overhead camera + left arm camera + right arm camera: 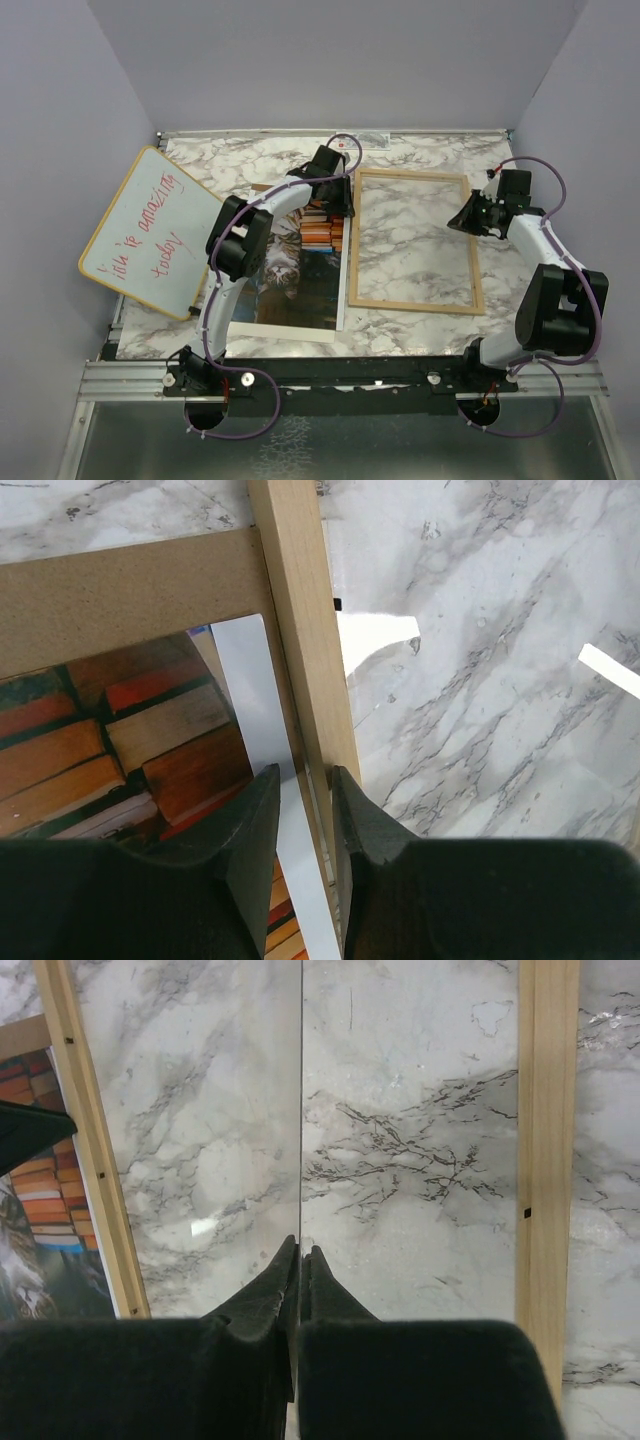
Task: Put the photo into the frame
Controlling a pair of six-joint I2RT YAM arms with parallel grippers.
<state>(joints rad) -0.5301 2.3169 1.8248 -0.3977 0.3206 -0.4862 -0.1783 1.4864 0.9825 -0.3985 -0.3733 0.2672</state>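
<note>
Photo (300,285) lies face up on the bench (400,332), on a brown board (120,600), left of the frame (415,305) and not in it. Its white right border runs right along the frame's left rail; can't tell if it overlaps the rail. Frame lies flat, bench marble showing through the pane. Left pincer (302,780) is low at the photo's far right corner, fingers (255,820) narrowly spread. The white border and the rail's outer edge sit in the gap, and the right finger is over the rail; can't tell if anything is pinched. Left arm stretches across the photo and hides part of it in the top view. Right pincer (301,1255) is pressed together, holding nothing, tips pointing down over the pane between the two long rails; touching the pane or not, can't tell. Whiteboard (150,232) with red writing lies tilted at far left, apart from the photo.
</note>
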